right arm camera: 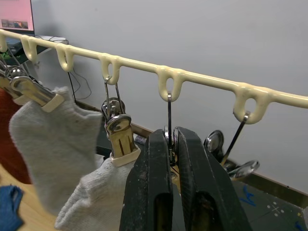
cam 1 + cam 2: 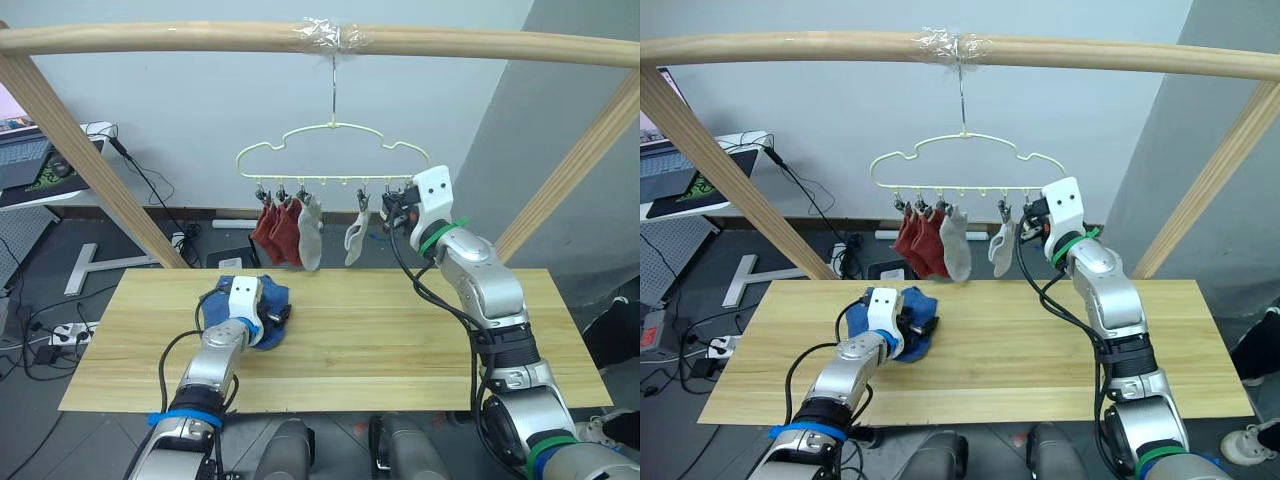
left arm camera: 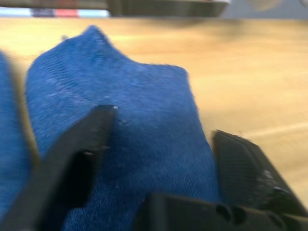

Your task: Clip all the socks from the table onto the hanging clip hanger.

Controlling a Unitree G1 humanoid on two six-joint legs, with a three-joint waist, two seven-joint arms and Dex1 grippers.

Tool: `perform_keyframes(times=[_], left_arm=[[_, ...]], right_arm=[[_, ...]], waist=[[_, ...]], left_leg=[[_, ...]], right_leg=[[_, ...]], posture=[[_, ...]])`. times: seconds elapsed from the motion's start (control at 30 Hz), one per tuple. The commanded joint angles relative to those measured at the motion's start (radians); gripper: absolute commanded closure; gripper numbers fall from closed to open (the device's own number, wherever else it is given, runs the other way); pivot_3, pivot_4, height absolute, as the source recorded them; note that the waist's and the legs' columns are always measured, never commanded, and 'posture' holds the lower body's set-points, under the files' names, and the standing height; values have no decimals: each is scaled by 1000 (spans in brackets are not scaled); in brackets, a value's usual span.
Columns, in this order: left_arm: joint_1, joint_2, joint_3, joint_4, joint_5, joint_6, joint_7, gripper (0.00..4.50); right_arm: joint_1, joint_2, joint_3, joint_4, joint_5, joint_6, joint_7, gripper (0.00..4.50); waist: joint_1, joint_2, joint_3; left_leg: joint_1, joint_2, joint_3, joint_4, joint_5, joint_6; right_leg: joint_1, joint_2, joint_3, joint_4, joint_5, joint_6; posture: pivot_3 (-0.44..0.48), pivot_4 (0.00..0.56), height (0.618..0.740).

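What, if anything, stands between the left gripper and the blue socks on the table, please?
Nothing visible: the left gripper is already at the blue socks, its fingers open either side of the fabric on the table.

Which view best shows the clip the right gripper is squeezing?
The right wrist view: the right gripper pinches a clip hanging from the clip hanger, beside a clipped grey sock. The eye views show that clip small, mostly behind the gripper.

Light plank table (image 2: 400, 340), two bunched blue socks (image 2: 270, 300) toward its left side.
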Motion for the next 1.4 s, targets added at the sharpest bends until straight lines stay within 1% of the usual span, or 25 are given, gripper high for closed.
perform_keyframes(times=[0.03,0.13,0.2,0.23,0.3,0.33,0.37,0.4,0.53,0.57,0.6,0.63,0.67,0.73,0.87,1.0,1.17,1.4], left_arm=[[65,-4,-38,-31,4,47,-44,2055],[98,-10,-46,-87,-5,62,-67,2850],[137,0,-80,-153,12,42,-94,3438],[160,13,-110,-196,26,22,-118,3760],[193,32,-145,-271,43,-21,-143,4377],[205,33,-150,-317,35,-66,-155,4442],[212,32,-151,-346,28,-96,-161,4442],[217,26,-145,-381,15,-129,-164,4442],[224,6,-132,-464,-26,-155,-172,4442],[215,9,-147,-501,-14,-226,-179,4442],[208,12,-158,-529,-5,-278,-184,4442],[187,9,-169,-559,8,-345,-182,4442],[173,6,-176,-575,18,-389,-179,4442],[137,2,-192,-576,47,-449,-167,4442],[69,-33,-200,-526,77,-471,-123,4442],[34,-54,-214,-485,100,-492,-112,4442],[-16,-88,-212,-431,126,-533,-66,4442],[-38,-83,-202,-407,154,-600,-27,4442]], right_arm=[[-3,-20,-15,-10,6,3,12,4500],[-8,-28,-14,-1,10,-1,16,4500],[-13,-35,-16,0,16,3,25,4500],[-18,-38,-23,-3,29,21,34,4500],[-27,-49,-33,-14,55,61,56,4500],[-35,-58,-45,-24,79,105,73,4500],[-40,-64,-52,-31,97,136,84,4500],[-49,-75,-61,-38,119,181,95,4500],[-81,-110,-86,-48,197,356,122,4500],[-117,-96,-147,-32,253,469,100,4500],[-143,-85,-192,-21,295,555,83,4500],[-186,-60,-267,0,344,658,50,4500],[-215,-41,-318,12,374,726,23,4500],[-254,-17,-378,21,405,801,-13,4500],[-282,10,-429,7,436,882,-55,4500],[-298,32,-473,-3,458,941,-91,4500],[-320,44,-509,-23,477,1003,-115,4500],[-324,42,-530,-19,475,1020,-135,4500]], waist=[[0,0,0],[0,0,0],[-1,0,0],[-1,0,0],[-1,0,0],[-1,0,0],[-1,0,0],[1,0,0],[5,0,0],[2,0,0],[1,0,0],[1,0,0],[2,0,0],[8,0,0],[8,1,0],[6,1,0],[4,1,0],[-7,1,0]], left_leg=[[0,0,0,0,0,0],[0,0,0,0,0,0],[1,0,0,0,0,0],[1,0,0,0,0,0],[1,0,0,0,0,0],[0,0,0,0,0,0],[0,0,-1,0,0,0],[-1,0,-1,0,0,0],[-3,0,-3,1,0,0],[-2,0,-3,0,0,0],[-3,1,-3,0,0,0],[-3,1,-2,0,0,0],[-4,1,-2,0,0,0],[-5,0,-2,1,0,0],[-6,0,0,0,0,0],[-7,0,1,0,0,0],[-7,0,1,0,0,0],[-7,0,1,0,0,1]], right_leg=[[0,0,0,0,0,0],[0,0,0,0,-2,4],[0,0,1,0,-2,4],[0,0,2,0,-2,4],[0,0,5,0,-2,4],[0,0,6,0,-2,4],[0,0,6,-1,-2,3],[-1,0,6,-1,0,-1],[-1,-1,4,-2,0,-1],[-1,-1,5,-2,0,0],[-1,-1,5,-2,0,0],[-2,-1,5,-1,0,-1],[-2,-1,5,-1,0,-1],[-3,-1,4,-2,1,-1],[-3,-1,4,-2,1,-1],[-4,0,4,-2,1,-1],[-4,0,3,-1,1,-1],[-4,0,3,-1,1,-1]], posture=[[53,220,740],[56,214,740],[56,214,740],[60,205,740],[60,205,740],[55,197,740],[55,197,740],[55,197,740],[52,192,740],[50,182,740],[50,182,740],[50,182,740],[50,182,740],[48,175,740],[49,171,740],[49,171,740],[36,176,740],[27,181,740]])
